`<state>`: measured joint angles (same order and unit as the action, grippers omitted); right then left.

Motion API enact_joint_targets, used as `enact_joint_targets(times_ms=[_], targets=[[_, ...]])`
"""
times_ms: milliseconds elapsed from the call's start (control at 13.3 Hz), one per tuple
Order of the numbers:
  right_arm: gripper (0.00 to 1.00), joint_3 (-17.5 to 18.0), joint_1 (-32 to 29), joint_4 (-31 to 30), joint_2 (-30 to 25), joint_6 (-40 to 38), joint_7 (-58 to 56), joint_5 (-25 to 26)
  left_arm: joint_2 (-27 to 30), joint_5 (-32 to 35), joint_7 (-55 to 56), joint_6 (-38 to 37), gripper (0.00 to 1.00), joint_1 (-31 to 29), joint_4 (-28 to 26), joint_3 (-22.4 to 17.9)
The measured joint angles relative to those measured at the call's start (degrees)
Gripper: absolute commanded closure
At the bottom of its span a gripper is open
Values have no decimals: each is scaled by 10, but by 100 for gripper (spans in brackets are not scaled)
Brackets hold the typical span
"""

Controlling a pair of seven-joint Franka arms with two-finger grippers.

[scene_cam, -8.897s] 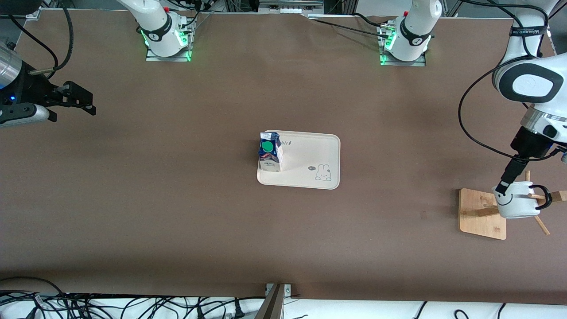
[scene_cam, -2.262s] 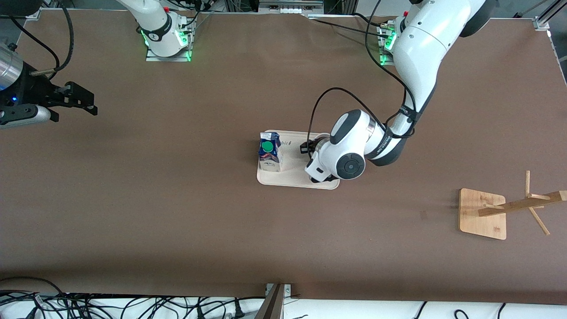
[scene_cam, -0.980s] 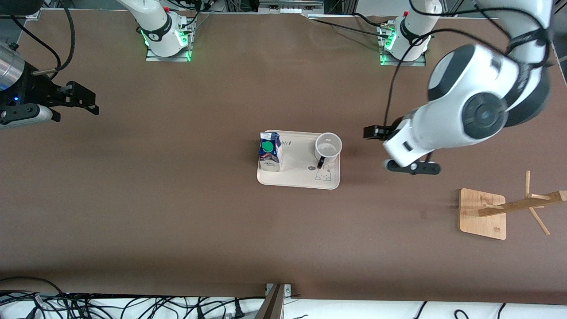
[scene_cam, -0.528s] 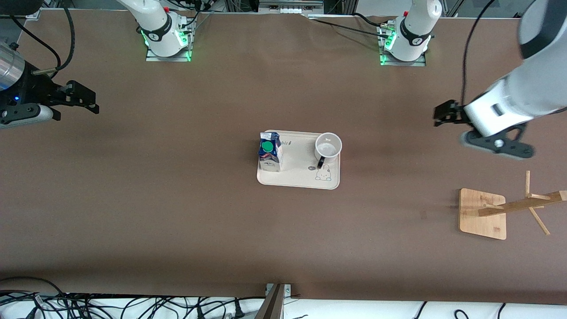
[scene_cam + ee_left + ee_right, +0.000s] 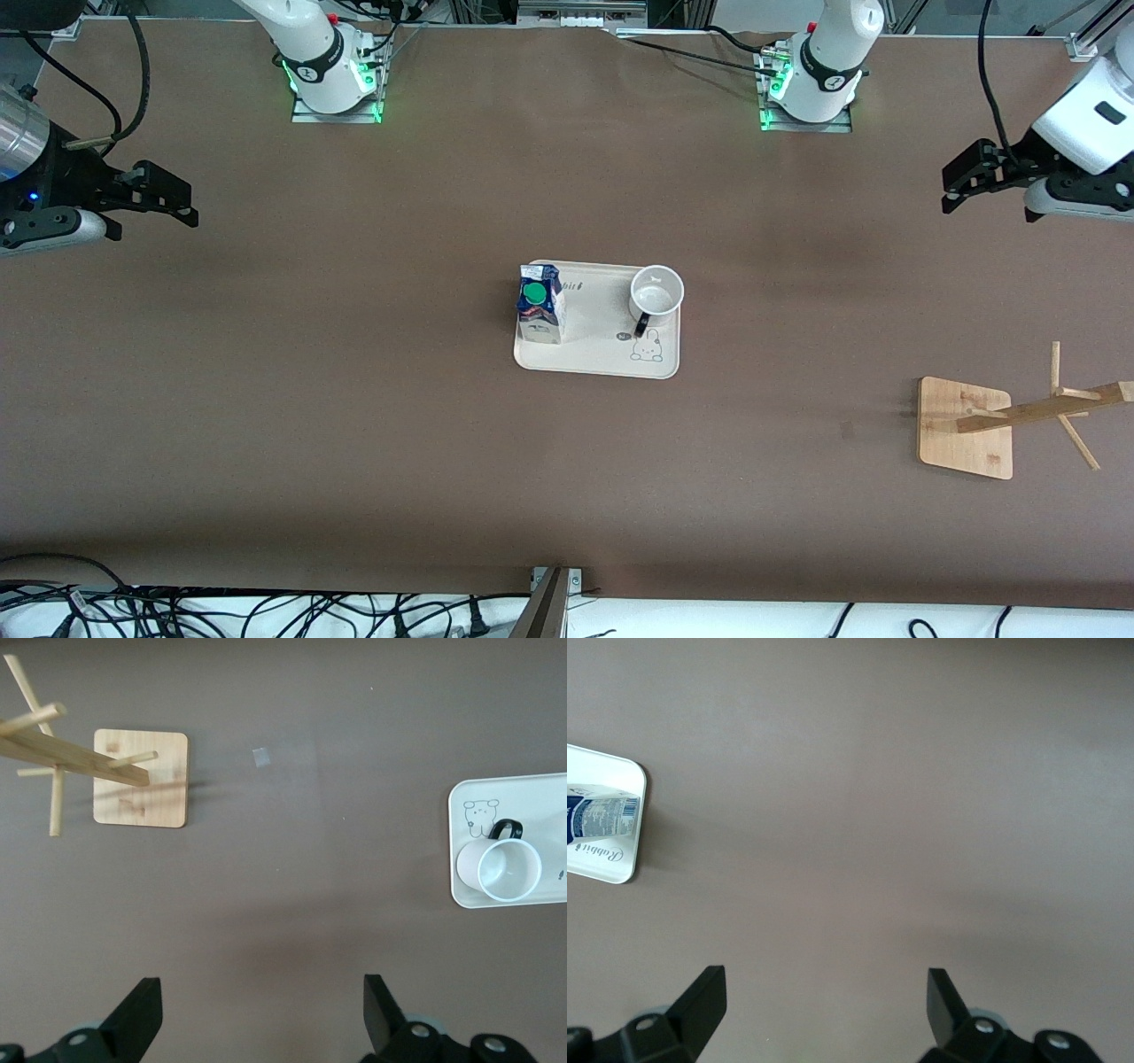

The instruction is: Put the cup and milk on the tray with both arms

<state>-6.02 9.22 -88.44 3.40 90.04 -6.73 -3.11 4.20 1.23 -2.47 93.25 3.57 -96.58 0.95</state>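
Fingers on both black two-finger grippers stand spread wide with nothing between them. Up in the air, the left gripper (image 5: 952, 184) hangs over bare brown surface (image 5: 354, 399) at the left arm's end, well apart from the flat cream-beige rectangular tray (image 5: 596, 354); the right gripper (image 5: 173, 202) hangs over bare surface at the right arm's end, just as far from the tray.

On the tray stands the small dark blue and white gable-top milk carton (image 5: 539, 310) with its round green cap, upright, at the tray's edge toward the right arm. The white mug (image 5: 656, 291) with the black handle sits upright on the tray too, at the corner toward the left arm and farther from the front camera, just beside the small bunny drawing.

Toward the left arm's end, well apart from the tray and nearer the front camera, a light wooden peg rack (image 5: 1019, 418) on a square base stands bare.
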Motion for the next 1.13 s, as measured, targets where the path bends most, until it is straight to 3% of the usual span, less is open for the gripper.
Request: enact_joint_targets(times_ms=[528, 1131], targets=[[0, 0, 0, 0, 0, 0, 0, 0, -6, 0, 2, 4, 0, 6, -18, -7], [0, 0, 0, 0, 0, 0, 0, 0, -33, 0, 3, -6, 0, 13, 13, -7]])
